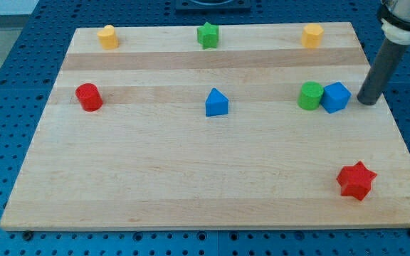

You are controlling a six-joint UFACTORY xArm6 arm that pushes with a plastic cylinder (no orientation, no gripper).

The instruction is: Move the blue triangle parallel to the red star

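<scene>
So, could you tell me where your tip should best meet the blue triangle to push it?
Judging by the layout, my tip should press the blue triangle on its upper-left face, coming from the view's top left, since the red star lies toward the bottom right.

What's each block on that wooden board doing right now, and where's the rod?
blue triangle: alone, mid-board
red star: alone, bottom right
green cylinder: touching blue cube
blue cube: beside my tip
my tip: right of blue cube
red cylinder: alone, left
</scene>
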